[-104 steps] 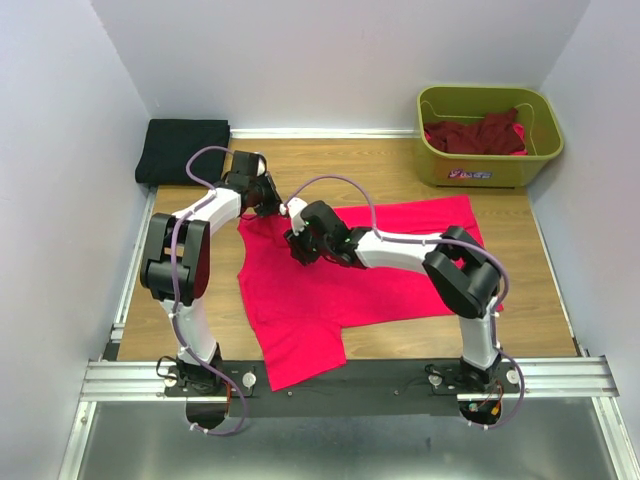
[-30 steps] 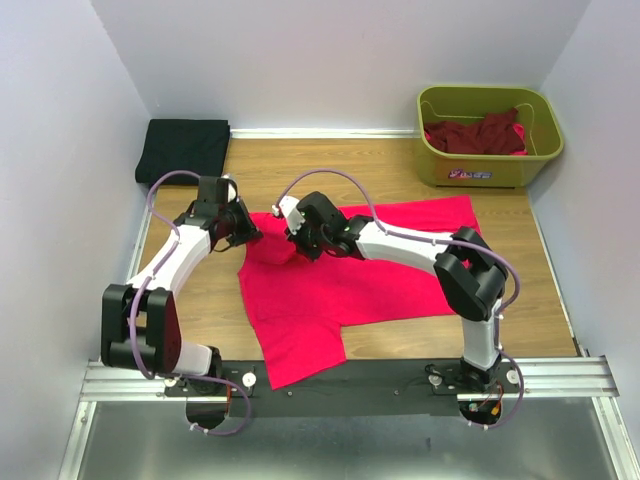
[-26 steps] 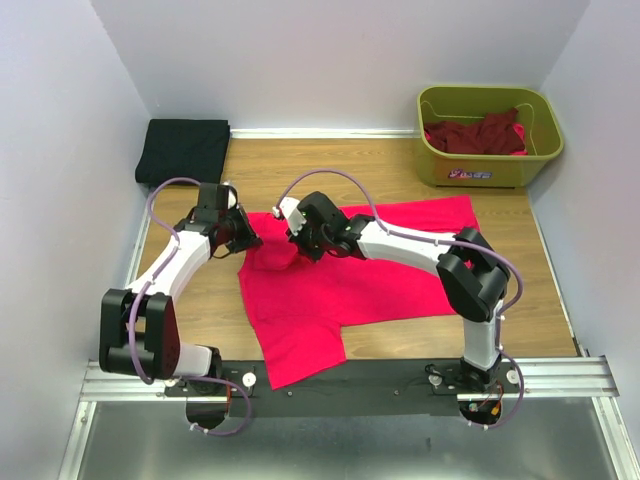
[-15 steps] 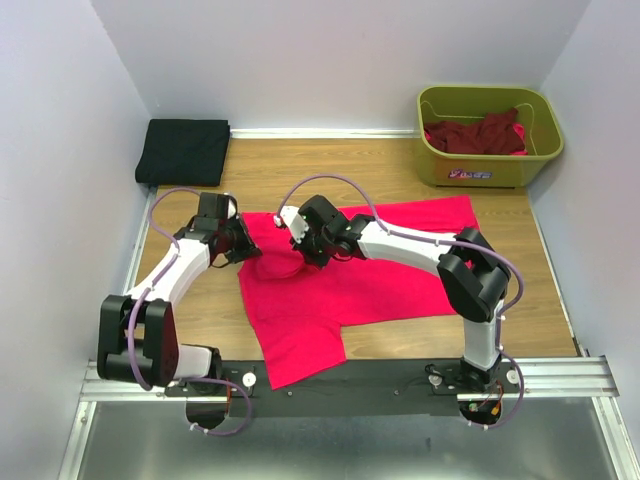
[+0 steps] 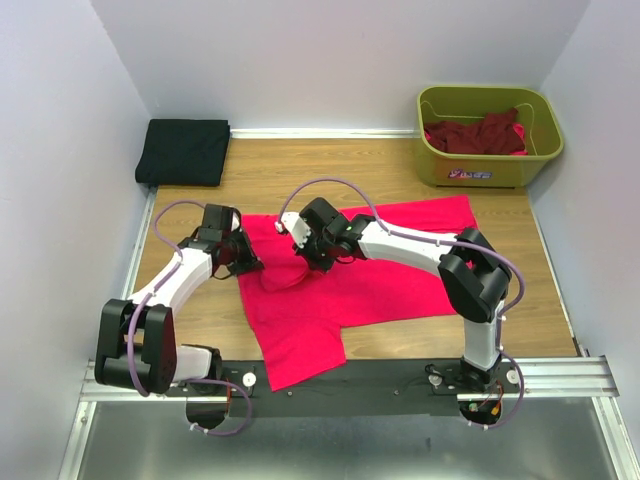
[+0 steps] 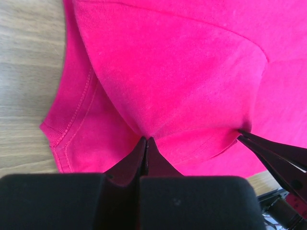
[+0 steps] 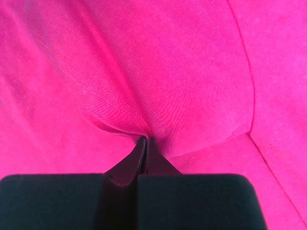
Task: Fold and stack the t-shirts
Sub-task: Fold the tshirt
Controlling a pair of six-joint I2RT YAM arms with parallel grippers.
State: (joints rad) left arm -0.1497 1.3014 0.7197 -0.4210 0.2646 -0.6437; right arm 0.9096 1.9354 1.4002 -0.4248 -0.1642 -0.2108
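Nearest to us, at the front rail where both arms are bolted, one corner of the bright pink-red t-shirt lies over the edge of the counter. The rest of the shirt is spread across the wood toward the right side. A little farther in, the left arm reaches low over the shirt's left edge. Its jaws are together, clamped on a raised fold of pink-red cloth. In the left wrist view that cloth rises in a ridge from the pinch, with a stitched hem lying flat beside bare wood. The right arm stretches across the shirt from the right. Its jaws are also closed tight on a pleat of the same shirt, just beside the left jaws; the dark tip of the right jaws shows at the edge of the left wrist view. Between the two pinches the cloth bunches up off the counter. Farther back, in the far left corner, we see a black t-shirt lying folded. In the far right corner stands an olive-green tub with dark maroon t-shirts heaped inside.
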